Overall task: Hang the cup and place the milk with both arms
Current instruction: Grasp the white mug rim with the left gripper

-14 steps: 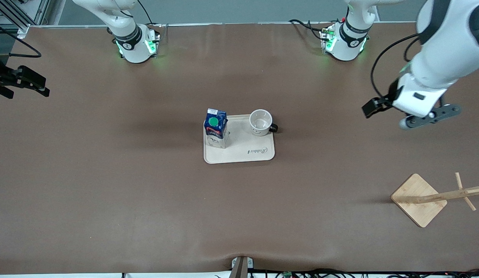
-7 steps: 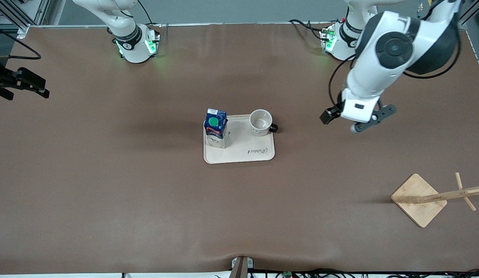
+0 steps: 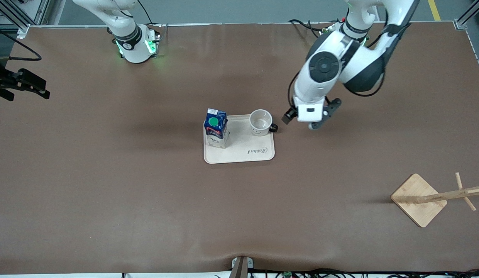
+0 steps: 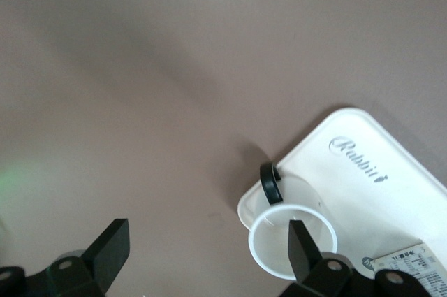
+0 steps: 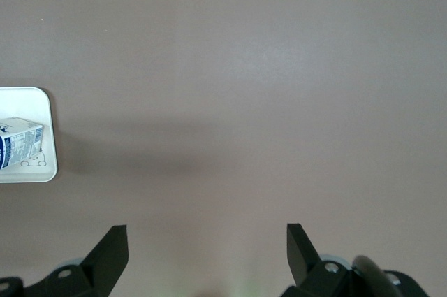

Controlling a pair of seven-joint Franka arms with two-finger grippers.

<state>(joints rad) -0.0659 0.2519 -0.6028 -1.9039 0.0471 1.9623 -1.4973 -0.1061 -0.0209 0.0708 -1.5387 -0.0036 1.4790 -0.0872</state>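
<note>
A: Cup — where does it stand, and which step is in hand?

B: Upright on the tray, at the corner toward the left arm's end, handle pointing off the tray edge. The milk stands on the same tray toward the right arm's end, apart from the cup. The step appears to be the left arm's approach to the cup.

A: How is it done well?

B: Likely by centring the fingers over the rim or handle before descending, keeping clear of the milk, so the handle loop stays free for the rack.

A: Pose of the arms?

B: Left gripper hangs over bare table just beside the cup's handle, wrist pointing down, fingers spread wide, empty. Right gripper waits at the right arm's end of the table, fingers also apart, holding nothing.
</note>
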